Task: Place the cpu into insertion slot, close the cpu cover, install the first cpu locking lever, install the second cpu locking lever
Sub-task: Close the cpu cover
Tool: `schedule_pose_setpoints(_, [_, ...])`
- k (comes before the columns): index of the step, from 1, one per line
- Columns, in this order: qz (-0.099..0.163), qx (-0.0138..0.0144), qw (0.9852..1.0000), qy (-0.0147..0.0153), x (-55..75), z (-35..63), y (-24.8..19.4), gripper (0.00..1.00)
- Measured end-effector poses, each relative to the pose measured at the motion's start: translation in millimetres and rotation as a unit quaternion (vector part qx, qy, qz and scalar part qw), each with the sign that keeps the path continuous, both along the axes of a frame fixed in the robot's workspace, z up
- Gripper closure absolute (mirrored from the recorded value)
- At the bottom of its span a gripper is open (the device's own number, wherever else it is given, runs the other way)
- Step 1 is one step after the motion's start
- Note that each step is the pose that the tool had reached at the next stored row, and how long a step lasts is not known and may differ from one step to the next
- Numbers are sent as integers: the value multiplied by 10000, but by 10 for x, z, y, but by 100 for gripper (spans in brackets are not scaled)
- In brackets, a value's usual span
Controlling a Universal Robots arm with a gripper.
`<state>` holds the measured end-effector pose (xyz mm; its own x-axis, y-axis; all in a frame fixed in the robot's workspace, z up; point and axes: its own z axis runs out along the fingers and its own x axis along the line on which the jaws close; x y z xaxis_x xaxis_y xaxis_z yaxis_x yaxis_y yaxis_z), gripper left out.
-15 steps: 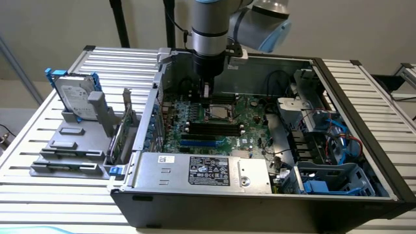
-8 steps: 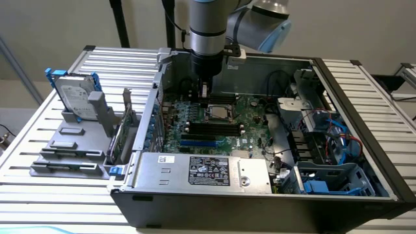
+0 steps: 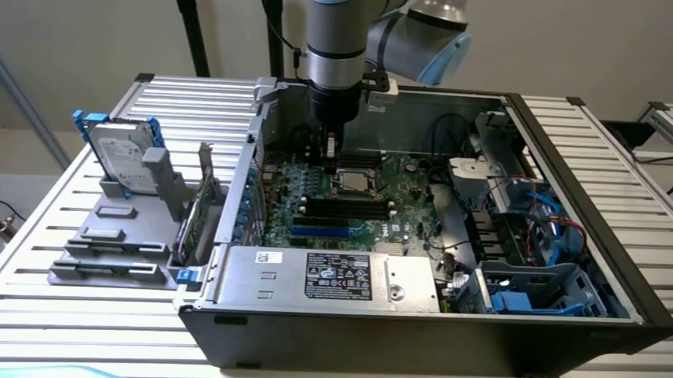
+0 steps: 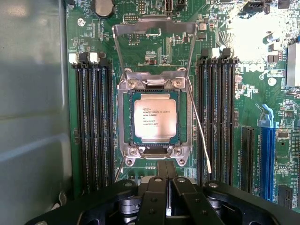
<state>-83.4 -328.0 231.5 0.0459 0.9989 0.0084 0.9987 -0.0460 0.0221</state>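
Found cpu [image 4: 152, 118] seated flat in insertion slot [image 4: 183, 117], silvery top up. Noted cpu cover [image 4: 154, 26] swung open, raised off its hinge. Saw one locking lever [image 4: 199, 131] unlatched, slanting beside the slot. Logged gripper [image 4: 166, 165] pressed together, empty, near the slot's edge opposite the hinge; probably clear of motherboard [image 4: 93, 28].
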Motion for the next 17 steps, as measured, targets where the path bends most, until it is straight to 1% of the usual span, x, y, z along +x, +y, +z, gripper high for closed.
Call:
schedule_pose_setpoints(3, [0, 0, 10000, 0, 1, 0, 0, 89])
schedule_pose_setpoints(5, [0, 1, 10000, 1, 28, 0, 0, 89])
schedule_pose_setpoints(7, [0, 0, 10000, 22, 114, 10, -1, 89])
schedule_pose_setpoints(11, [0, 0, 10000, 78, 298, 61, -9, 89])
schedule_pose_setpoints(14, [0, 0, 9999, 113, 433, 131, -19, 89])
schedule_pose_setpoints(17, [0, 0, 9999, 139, 572, 226, -31, 89])
